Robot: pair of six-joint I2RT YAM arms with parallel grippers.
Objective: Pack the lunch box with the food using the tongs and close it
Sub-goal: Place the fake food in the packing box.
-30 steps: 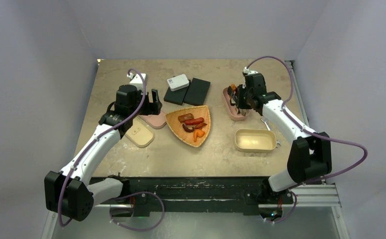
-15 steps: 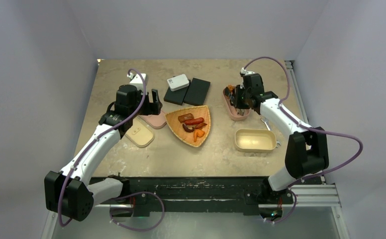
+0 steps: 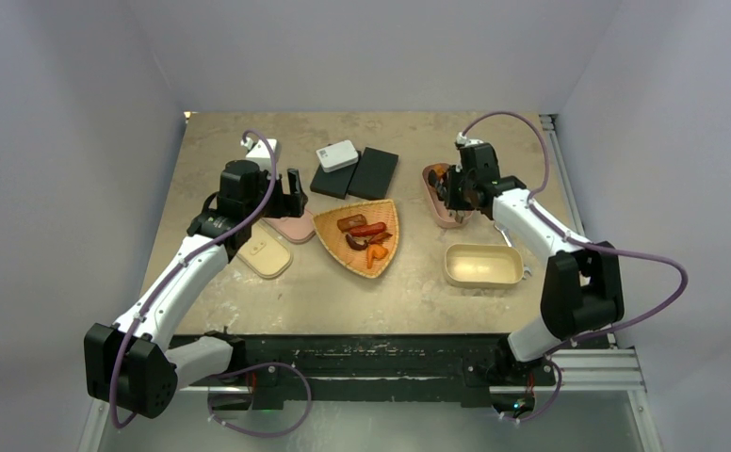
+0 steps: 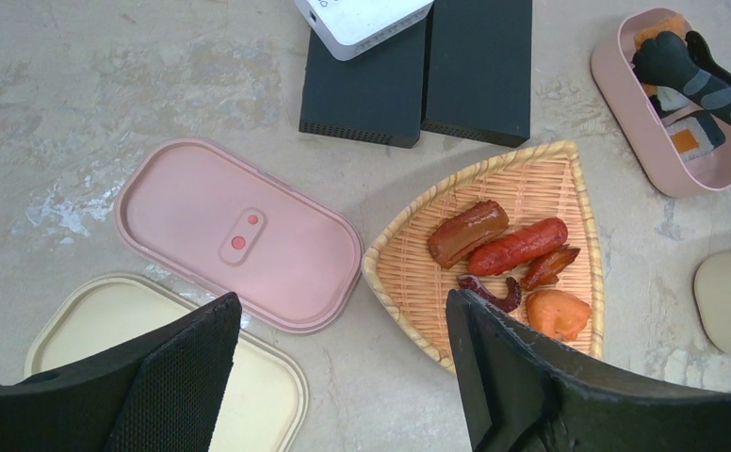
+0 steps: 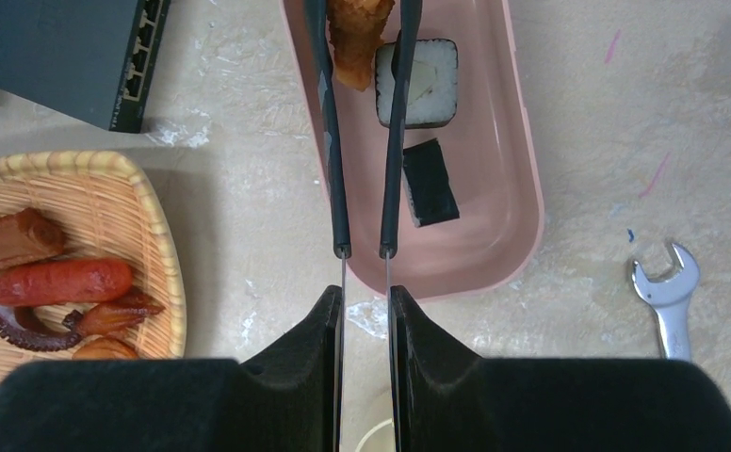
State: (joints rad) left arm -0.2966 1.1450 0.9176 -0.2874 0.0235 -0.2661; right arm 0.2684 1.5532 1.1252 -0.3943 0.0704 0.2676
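My right gripper (image 5: 364, 294) is shut on the tongs (image 5: 335, 169), whose black ends reach into the pink lunch box (image 5: 494, 226). An orange piece of food (image 5: 354, 33) sits between the tong ends at the box's far end; whether they press on it I cannot tell. Two dark pieces with white (image 5: 418, 83) lie in the box. More food, such as a red sausage (image 4: 517, 247), rests on the wicker tray (image 4: 409, 282). My left gripper (image 4: 343, 330) hangs open and empty above the pink lid (image 4: 239, 235) and the cream lid (image 4: 154, 377).
A cream box (image 3: 482, 266) stands at the front right. Close to its right end a small silver wrench (image 5: 665, 292) lies on the table. Behind the tray are two black boxes (image 3: 357, 172) with a white device (image 3: 336, 154) on top.
The right arm has shifted slightly, bringing the tongs and the orange piece down over the pink box. The left arm has not moved.
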